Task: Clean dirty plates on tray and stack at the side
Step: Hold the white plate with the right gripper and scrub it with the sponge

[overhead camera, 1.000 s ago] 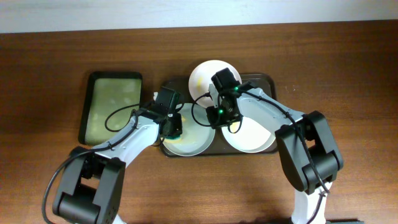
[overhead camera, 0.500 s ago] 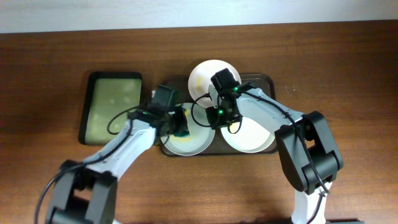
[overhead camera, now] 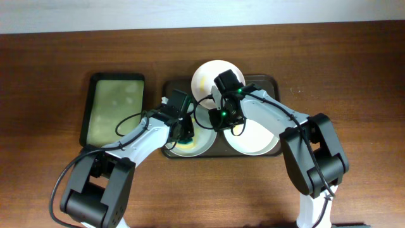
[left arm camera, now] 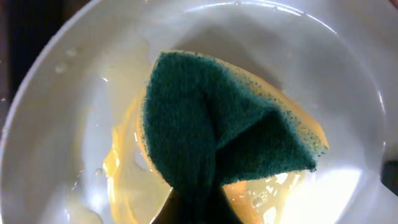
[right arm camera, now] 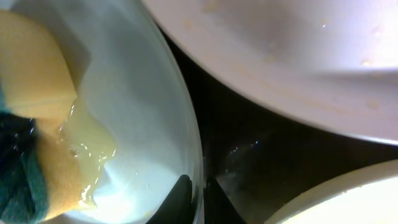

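When viewed from overhead, locate the tray at mid-table on the brown wooden table, long side running left to right. Carries all three plates, none stacked at the side.

Plate positions:
- far plate: at the far edge of the tray, overlapping the far rim; pale, with faint specks in the right wrist view.
- left plate: near-left part of the tray, smeared with yellow liquid.
- right plate: near-right part of the tray, just beside the left plate.

Left gripper: over the left plate, fingers pressed together on a folded sponge, green scouring face up, yellow foam beneath. Sponge in contact with the plate floor, yellow liquid pooled along its left and near edges.

Right gripper: at the right-hand rim of the left plate, one finger inside the rim and one outside, pinching that rim. Dark wet tray floor showing between the three plates in this view.

Obstructions:
- both arms meeting over the middle of the tray, hiding much of the left plate and the near part of the far plate from overhead.
- right arm crossing the far-left part of the right plate.
- black cables looping beside both wrists.

Surroundings: small black tray with yellow-green inside, left of the tray, apart from it, long side running far to near. Pale wall strip along the far table edge.
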Robot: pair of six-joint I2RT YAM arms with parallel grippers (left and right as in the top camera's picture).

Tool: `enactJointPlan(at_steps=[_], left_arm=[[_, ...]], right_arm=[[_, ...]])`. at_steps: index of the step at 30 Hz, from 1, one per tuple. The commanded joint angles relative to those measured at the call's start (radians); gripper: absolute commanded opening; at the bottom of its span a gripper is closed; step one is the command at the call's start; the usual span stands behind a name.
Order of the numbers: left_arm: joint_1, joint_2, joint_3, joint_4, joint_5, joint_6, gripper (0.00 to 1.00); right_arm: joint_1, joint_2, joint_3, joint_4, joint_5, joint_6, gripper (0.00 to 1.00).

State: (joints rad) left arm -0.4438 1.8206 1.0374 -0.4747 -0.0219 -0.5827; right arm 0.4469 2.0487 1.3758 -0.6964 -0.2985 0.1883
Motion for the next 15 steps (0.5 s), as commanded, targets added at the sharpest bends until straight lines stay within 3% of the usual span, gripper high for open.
enactJointPlan(at_steps=[1,10,15], left_arm=[[0.027,0.062,-0.031,-0.027,-0.265,0.027,0.0],[0.027,0.058,-0.03,-0.057,-0.65,0.027,0.0],[0.027,0.003,-0.012,-0.058,-0.663,0.027,0.0]], right_arm=[[0.0,0.015,-0.003,-0.006,0.023,0.003,0.1],[0.0,0.015,-0.003,-0.006,0.023,0.003,0.1],[0.0,0.015,-0.003,-0.006,0.023,0.003,0.1]])
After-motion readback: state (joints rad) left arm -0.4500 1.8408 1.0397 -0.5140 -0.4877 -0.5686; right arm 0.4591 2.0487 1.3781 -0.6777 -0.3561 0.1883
